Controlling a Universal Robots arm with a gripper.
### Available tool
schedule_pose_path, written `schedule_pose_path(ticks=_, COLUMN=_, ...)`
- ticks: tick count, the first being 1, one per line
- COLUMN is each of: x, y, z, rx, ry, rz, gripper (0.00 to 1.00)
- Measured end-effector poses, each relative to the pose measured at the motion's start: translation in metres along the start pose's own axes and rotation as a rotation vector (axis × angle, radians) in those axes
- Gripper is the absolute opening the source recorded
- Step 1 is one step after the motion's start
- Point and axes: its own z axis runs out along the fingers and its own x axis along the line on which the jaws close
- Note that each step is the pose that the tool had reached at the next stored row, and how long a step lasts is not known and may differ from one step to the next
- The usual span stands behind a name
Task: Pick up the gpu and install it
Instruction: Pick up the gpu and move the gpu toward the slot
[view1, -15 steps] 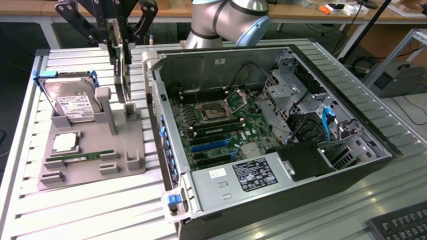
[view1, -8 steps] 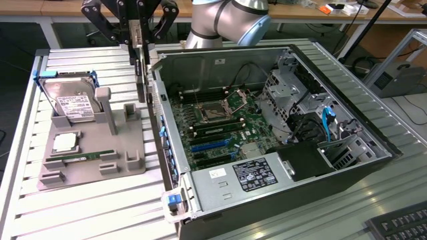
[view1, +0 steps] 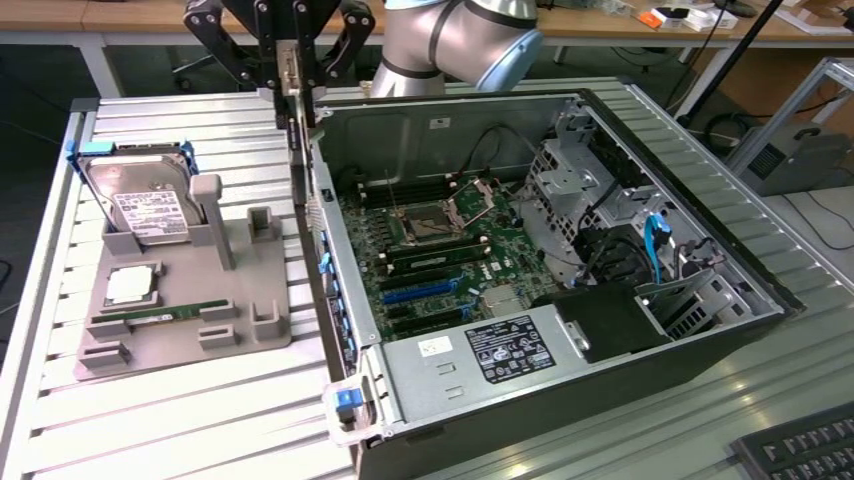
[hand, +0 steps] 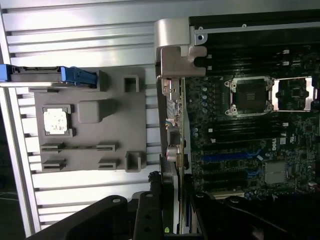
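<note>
End effector (hand: 172, 212) gripping gpu (hand: 175, 120), at case (view1: 400, 120) edge

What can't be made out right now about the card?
Wrist view: thin dark gpu card with silvery bracket is edge-on; its connector edge is unreadable, and the end effector hides its gripped end.
Exterior view: end effector's upper part cut off by frame edge.
</note>
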Motion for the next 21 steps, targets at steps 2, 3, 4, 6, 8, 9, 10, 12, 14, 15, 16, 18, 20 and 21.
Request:
schedule_pose_path(ticks=2, x=-0.002, y=0.0000, z=0.0001, rx=0.0000, ry=0.0000, rz=0.000, gripper=0.27)
schedule_pose_path(ticks=3, x=-0.003, y=0.0001, z=0.0001, rx=0.0000, ry=0.0000, rz=0.000, gripper=0.27)
schedule_pose_path(ticks=4, x=-0.003, y=0.0001, z=0.0001, rx=0.0000, ry=0.0001, rz=0.000, gripper=0.27)
schedule_pose_path(ticks=6, x=-0.004, y=0.0001, z=0.0002, rx=0.0000, ry=0.0001, rz=0.000, gripper=0.27)
schedule_pose_path(ticks=8, x=-0.006, y=0.0002, z=0.0002, rx=0.0001, ry=0.0001, rz=0.000, gripper=0.27)
schedule_pose_path(ticks=9, x=-0.006, y=0.0002, z=0.0002, rx=0.0000, ry=0.0001, rz=0.000, gripper=0.27)
schedule_pose_path(ticks=10, x=-0.007, y=0.0003, z=0.0003, rx=0.0000, ry=0.0001, rz=0.000, gripper=0.27)
schedule_pose_path(ticks=12, x=-0.008, y=0.0003, z=0.0003, rx=0.0000, ry=0.0000, rz=0.000, gripper=0.27)
schedule_pose_path(ticks=14, x=-0.010, y=0.0003, z=0.0004, rx=0.0000, ry=0.0000, rz=0.000, gripper=0.27)
schedule_pose_path(ticks=15, x=-0.011, y=0.0003, z=0.0004, rx=0.0000, ry=0.0000, rz=0.000, gripper=0.27)
schedule_pose_path(ticks=16, x=-0.012, y=0.0003, z=0.0005, rx=0.0000, ry=0.0000, rz=0.000, gripper=0.27)
schedule_pose_path(ticks=18, x=-0.014, y=0.0004, z=0.0006, rx=0.0000, ry=0.0000, rz=0.000, gripper=0.27)
schedule_pose_path(ticks=20, x=-0.015, y=0.0004, z=0.0007, rx=0.0000, ry=0.0000, rz=0.000, gripper=0.27)
schedule_pose_path(ticks=21, x=-0.016, y=0.0004, z=0.0007, rx=0.0000, ry=0.0000, rz=0.000, gripper=0.27)
